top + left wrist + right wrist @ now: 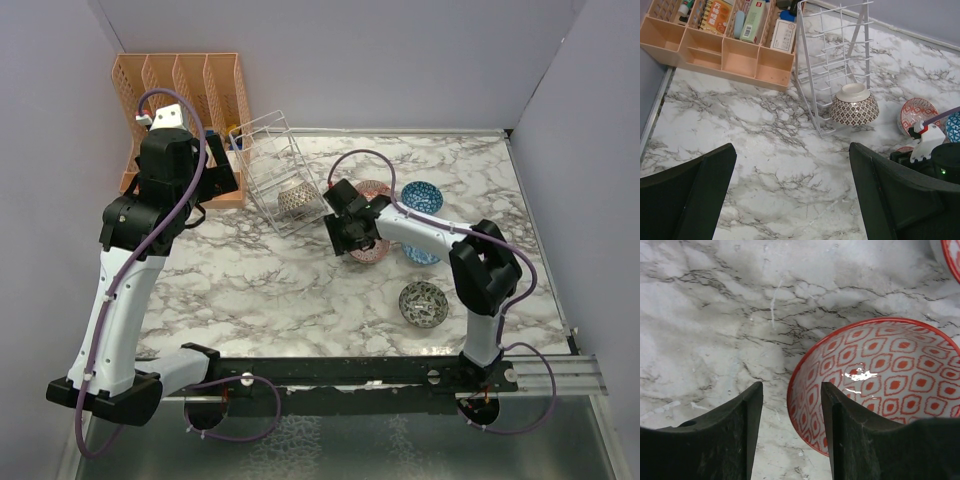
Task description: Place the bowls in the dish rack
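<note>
The wire dish rack [268, 160] stands at the back, and a brown bowl [297, 197] rests in its near end, foot upward [855, 105]. My right gripper [350, 232] is open and straddles the left rim of a reddish-pink bowl [880, 375]: one finger outside, one inside. My left gripper [222, 172] is open and empty above bare table, left of the rack [835, 55]. A second reddish-pink bowl [374, 189], a blue bowl [421, 197] and a dark grey-green bowl [423, 304] sit on the table. Another blue rim [420, 256] shows below my right forearm.
A peach slotted organiser [180, 90] with packets stands at the back left, close to the rack. Grey walls close in the marble table [260, 290] on three sides. My right forearm crosses over the bowls on the right.
</note>
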Tool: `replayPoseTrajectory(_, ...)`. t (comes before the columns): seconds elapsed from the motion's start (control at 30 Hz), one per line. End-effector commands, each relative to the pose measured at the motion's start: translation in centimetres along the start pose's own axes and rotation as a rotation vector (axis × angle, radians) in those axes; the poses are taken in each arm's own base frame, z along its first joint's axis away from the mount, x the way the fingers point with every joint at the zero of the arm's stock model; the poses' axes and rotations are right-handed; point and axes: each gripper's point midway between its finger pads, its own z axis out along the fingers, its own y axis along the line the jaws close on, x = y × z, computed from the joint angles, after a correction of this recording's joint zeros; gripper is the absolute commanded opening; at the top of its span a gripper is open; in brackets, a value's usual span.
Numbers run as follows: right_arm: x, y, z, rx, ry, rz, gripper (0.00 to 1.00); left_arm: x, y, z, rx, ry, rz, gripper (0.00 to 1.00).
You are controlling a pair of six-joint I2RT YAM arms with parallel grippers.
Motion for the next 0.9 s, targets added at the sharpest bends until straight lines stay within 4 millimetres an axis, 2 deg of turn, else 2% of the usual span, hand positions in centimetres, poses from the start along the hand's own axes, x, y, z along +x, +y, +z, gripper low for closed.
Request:
replayPoseTrajectory(0.0, 0.0, -2.2, 0.5, 0.125, -0.038, 0.025, 0.48, -0.4, 0.1, -0.8, 0.004, -0.01, 0.006, 0.99)
replayPoseTrajectory(0.1, 0.3, -2.6, 0.8, 0.149, -0.031, 0.028, 0.4, -0.4, 0.1, -0.9, 0.003, -0.01, 0.005, 0.99)
replayPoseTrajectory(0.23, 0.7, -2.4, 0.9, 0.137, -0.02, 0.024, 0.19, -0.3, 0.2, -1.1, 0.005, -0.01, 0.003, 0.99)
replayPoseTrajectory(0.3, 0.4, -2.1, 0.4, 0.115, -0.034, 0.028, 0.05, -0.3, 0.2, -1.2, 0.006, -0.012, 0.0, 0.99)
replayPoseTrajectory(0.37, -0.4, -1.6, -0.6, 0.083, -0.068, 0.037, 0.01, -0.4, 0.3, -1.3, 0.006, -0.014, -0.002, 0.99)
replayPoseTrajectory(0.53, -4.1, 0.4, -5.3, -0.034, -0.193, 0.097, 0.01, -0.6, 0.2, -1.7, 0.011, -0.019, -0.001, 0.99)
replayPoseTrajectory(0.67, -7.9, 2.9, -10.4, -0.192, -0.33, 0.169, 0.01, -0.9, 0.0, -1.8, 0.02, -0.022, -0.001, 0.99)
replayPoseTrajectory(0.8, -11.7, 4.4, -15.5, -0.299, -0.455, 0.25, 0.01, -1.3, -0.4, -2.2, 0.041, -0.024, -0.012, 0.99)
replayPoseTrajectory(0.87, -14.4, 5.2, -18.6, -0.369, -0.55, 0.286, 0.01, -1.4, -0.6, -2.3, 0.054, -0.025, -0.016, 0.99)
